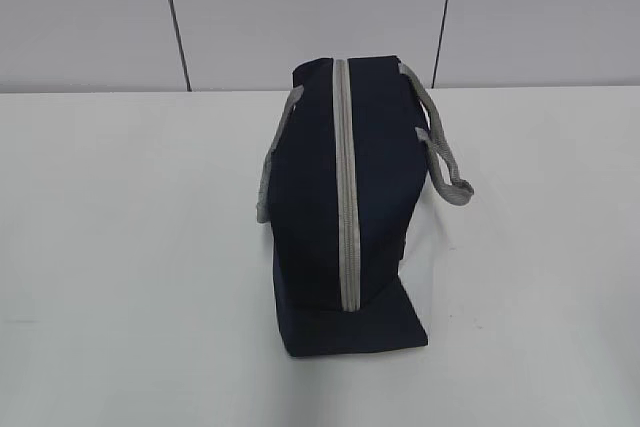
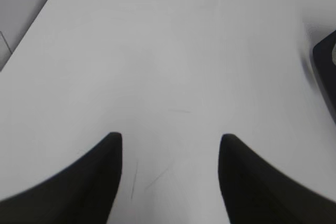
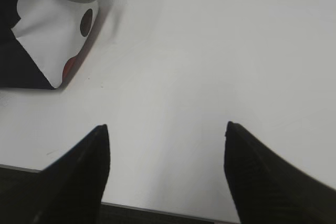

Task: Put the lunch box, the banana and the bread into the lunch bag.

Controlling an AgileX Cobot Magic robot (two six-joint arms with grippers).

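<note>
The navy lunch bag stands in the middle of the white table, its grey zipper shut along the top and grey handles hanging at both sides. A corner of it shows at the right edge of the left wrist view, and its pale side panel with a handle shows in the right wrist view. My left gripper is open and empty over bare table. My right gripper is open and empty near the table's front edge. The lunch box, the banana and the bread are out of view. Neither gripper shows in the exterior view.
The white table runs to a grey panelled wall behind. The table's front edge lies just under my right gripper. Faint scratch marks lie on the table between my left fingers.
</note>
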